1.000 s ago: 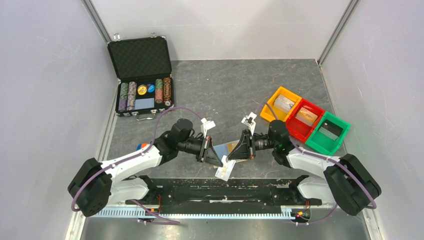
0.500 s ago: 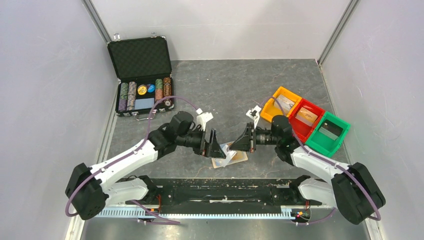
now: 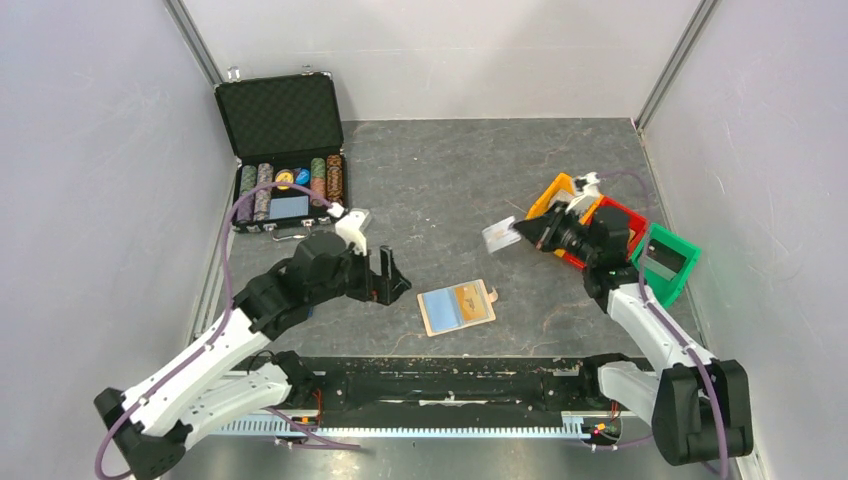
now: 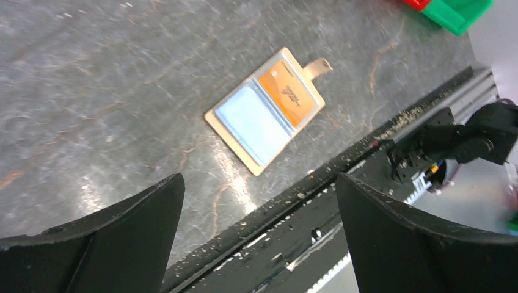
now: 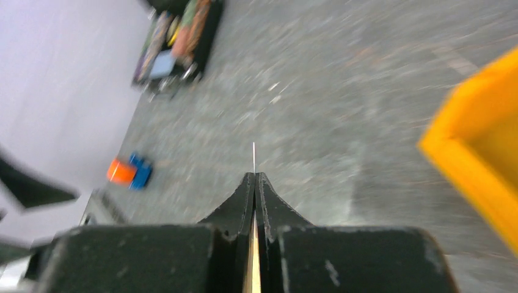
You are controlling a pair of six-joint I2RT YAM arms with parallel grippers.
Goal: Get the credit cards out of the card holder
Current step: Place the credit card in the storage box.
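The card holder (image 3: 457, 307) lies open and flat on the table, tan with blue lining; the left wrist view shows it too (image 4: 266, 110). A credit card with orange print (image 4: 290, 91) sits in its right pocket. My left gripper (image 3: 388, 280) hovers just left of the holder, open and empty, its jaws wide apart (image 4: 259, 177). My right gripper (image 3: 522, 233) is over by the bins, shut on a pale credit card (image 3: 499, 238). In the right wrist view that card is edge-on, a thin line (image 5: 254, 157) sticking out past the closed jaws (image 5: 255, 177).
An open black chip case (image 3: 285, 150) stands at the back left. Orange (image 3: 556, 195), red (image 3: 622, 215) and green (image 3: 668, 268) bins sit at the right, close behind my right gripper. The black base rail (image 3: 450, 375) runs along the near edge. A small orange-and-blue object (image 5: 128, 171) lies at the left.
My left gripper opened and let go of the pale card, leaving it to the right gripper, and the arm drew back left. The right gripper carried the card away toward the bins.
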